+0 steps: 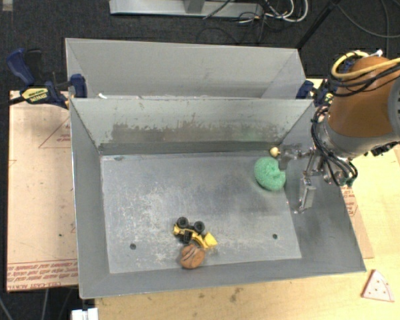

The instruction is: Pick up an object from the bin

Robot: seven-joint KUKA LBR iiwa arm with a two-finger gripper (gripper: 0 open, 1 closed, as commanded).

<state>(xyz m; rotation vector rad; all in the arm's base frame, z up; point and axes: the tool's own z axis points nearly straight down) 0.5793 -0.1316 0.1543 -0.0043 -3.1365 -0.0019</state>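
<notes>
Inside the grey bin (187, 185) it's a sparse floor: four small things and plenty of bare metal. Over the bin's right wall comes the arm (363, 105), orange-covered wrist and cables, with the tool (305, 193) hanging low by that wall, toward the bin's back right corner. Open or closed? I cannot tell from this angle, and nothing shows in its hold.

Just beside the tool, on the bin's floor near that back right corner, sits a green lumpy blob (270, 174). It looks soft, and it's the natural candidate, being close by. Well apart, toward the bin's front edge at about mid-width, lies a little yellow-and-black toy (195, 232). A brown rounded lump (192, 257) is right against it on the front side.

My read is that the pick is not yet made. To do it well, the tool wants to shift off the bin's right wall until it's centred above the green blob. Then it should come straight down, clear of the sloping wall, and close across the blob's middle. A gentle squeeze will do, since it will likely give.
</notes>
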